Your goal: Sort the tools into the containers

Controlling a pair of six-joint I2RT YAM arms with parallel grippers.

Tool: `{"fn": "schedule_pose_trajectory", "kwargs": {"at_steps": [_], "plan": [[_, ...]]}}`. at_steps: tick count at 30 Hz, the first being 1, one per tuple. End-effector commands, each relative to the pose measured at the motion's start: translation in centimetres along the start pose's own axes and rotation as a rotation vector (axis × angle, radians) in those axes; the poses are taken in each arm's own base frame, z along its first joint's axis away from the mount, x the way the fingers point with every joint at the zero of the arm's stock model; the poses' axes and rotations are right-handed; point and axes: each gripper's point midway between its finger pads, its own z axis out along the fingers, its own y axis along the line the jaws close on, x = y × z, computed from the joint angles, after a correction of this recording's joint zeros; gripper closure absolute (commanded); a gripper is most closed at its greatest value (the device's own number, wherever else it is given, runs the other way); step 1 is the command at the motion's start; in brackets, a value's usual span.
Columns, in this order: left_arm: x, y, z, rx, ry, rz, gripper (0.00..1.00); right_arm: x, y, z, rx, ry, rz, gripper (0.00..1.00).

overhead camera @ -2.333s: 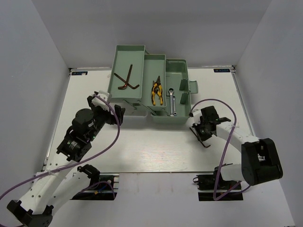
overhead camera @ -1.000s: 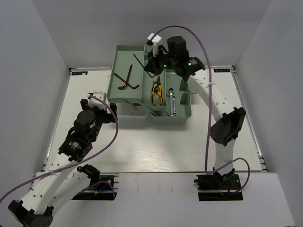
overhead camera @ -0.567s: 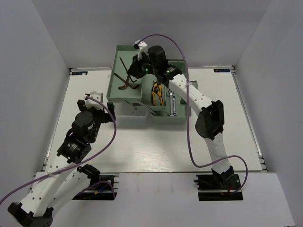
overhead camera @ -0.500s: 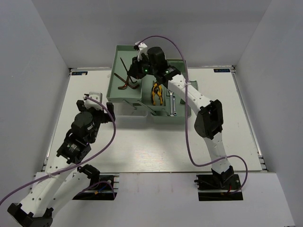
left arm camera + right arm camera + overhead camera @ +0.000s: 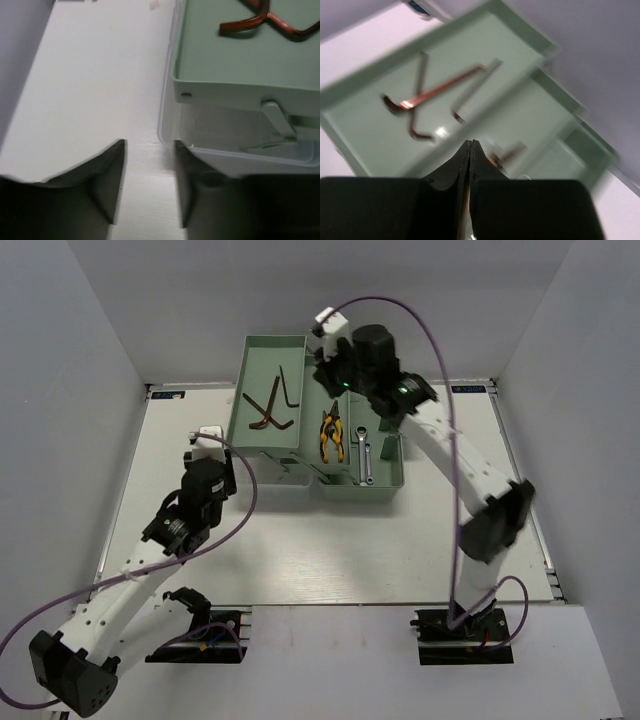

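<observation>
The mint-green toolbox [image 5: 383, 486] stands open at the back of the table. Its left tray [image 5: 240, 380] holds three brown hex keys [image 5: 266, 412]; they also show in the right wrist view [image 5: 436, 92], and two of them in the left wrist view [image 5: 260, 20]. Pliers [image 5: 331, 436] with yellow-black handles lie in the middle tray. Two silver wrenches [image 5: 365, 455] lie in the bin. My right gripper [image 5: 325, 377] hovers above the trays' far edge, its tips [image 5: 470, 144] together and holding nothing. My left gripper [image 5: 148, 172] stands open and empty over the table, beside the translucent lid's corner [image 5: 170, 137].
The translucent lid [image 5: 290, 467] lies flat in front of the left tray, under its hinge arm [image 5: 277, 117]. White walls close the table in on the left, right and back. The right arm reaches high across the toolbox from the right.
The right arm carried a hex key over the left tray; that key now lies in the tray and the arm has drawn back right. The left gripper's jaws have narrowed and it has shifted.
</observation>
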Motion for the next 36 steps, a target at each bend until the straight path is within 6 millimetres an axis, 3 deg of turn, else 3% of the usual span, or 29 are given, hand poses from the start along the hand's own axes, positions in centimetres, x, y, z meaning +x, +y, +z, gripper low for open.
{"fn": "schedule_pose_trajectory", "kwargs": {"at_steps": [1,2,3,5,6,7,8,9,10,11,12,13,14,16,17,19,23,24,27,30,31,32,34,36], "plan": [[0.6,1.0,0.8,-0.101,0.067,-0.029,0.54,1.0,-6.2,-8.5,0.315,0.110,-0.179,1.00],[1.0,0.9,0.9,-0.108,0.097,-0.028,0.61,3.4,-7.9,-10.9,0.383,0.180,-0.193,1.00],[0.8,0.8,1.0,-0.111,0.108,-0.032,0.68,5.8,-7.8,-13.1,0.382,0.238,-0.225,1.00],[1.6,0.3,1.4,-0.099,0.140,-0.014,0.68,12.2,-5.9,-16.5,0.247,0.404,-0.276,1.00],[1.2,0.6,1.4,-0.106,0.133,-0.023,0.64,17.7,-4.3,-17.5,0.182,0.511,-0.251,1.00],[1.0,0.7,1.2,-0.104,0.123,-0.030,0.56,15.9,-1.9,-19.9,0.096,0.373,-0.232,1.00],[1.0,0.7,1.2,-0.102,0.110,-0.039,0.45,19.6,-0.1,-20.4,0.016,0.428,-0.194,1.00],[0.8,0.7,1.0,-0.089,0.097,-0.041,0.22,20.7,1.4,-21.3,-0.053,0.462,-0.162,1.00],[0.1,0.7,0.8,-0.084,0.072,-0.058,0.14,19.7,5.2,-22.0,-0.242,0.383,-0.123,1.00],[-0.4,0.9,0.4,-0.077,0.039,-0.070,0.09,19.7,6.2,-22.3,-0.298,0.369,-0.123,1.00],[-0.1,1.1,0.2,-0.077,0.039,-0.070,0.05,18.1,7.9,-22.4,-0.392,0.306,-0.105,0.95],[-0.4,1.5,0.0,-0.090,0.026,-0.077,0.05,18.4,9.0,-22.5,-0.474,0.320,-0.099,0.84],[-0.5,1.7,0.0,-0.102,0.023,-0.076,0.05,16.0,10.8,-22.7,-0.590,0.232,-0.105,0.78],[-1.1,2.6,-0.5,-0.138,-0.006,-0.091,0.03,16.0,12.2,-21.7,-0.708,0.210,-0.154,0.64],[-1.0,2.9,-0.6,-0.153,-0.002,-0.085,0.03,16.9,13.0,-21.1,-0.758,0.239,-0.154,0.51],[-1.2,3.6,-1.1,-0.170,-0.024,-0.099,0.03,18.0,13.8,-19.6,-0.820,0.247,-0.259,0.42],[-1.4,3.8,-1.2,-0.176,-0.041,-0.103,0.03,21.8,15.0,-16.8,-0.970,0.287,-0.442,0.42],[-1.4,3.8,-1.2,-0.177,-0.041,-0.103,0.03,21.1,14.8,-15.8,-0.965,0.262,-0.515,0.42],[-1.0,3.7,-1.0,-0.179,-0.026,-0.091,0.03,22.0,14.4,-11.6,-0.881,0.339,-0.635,0.46],[-0.8,3.7,-0.8,-0.181,-0.017,-0.075,0.03,21.6,14.4,-7.9,-0.817,0.369,-0.670,0.48],[-0.8,3.9,-0.8,-0.190,-0.016,-0.078,0.03,19.6,14.4,-7.0,-0.790,0.336,-0.682,0.48],[-0.8,3.9,-0.8,-0.190,-0.016,-0.078,0.03,19.9,15.4,-6.5,-0.812,0.343,-0.684,0.48],[-1.4,4.0,-1.1,-0.187,-0.033,-0.091,0.03,18.5,16.0,-6.1,-0.817,0.309,-0.723,0.48],[-1.9,4.2,-1.5,-0.184,-0.051,-0.105,0.03,18.0,18.0,-5.5,-0.827,0.277,-0.766,0.48]]}}
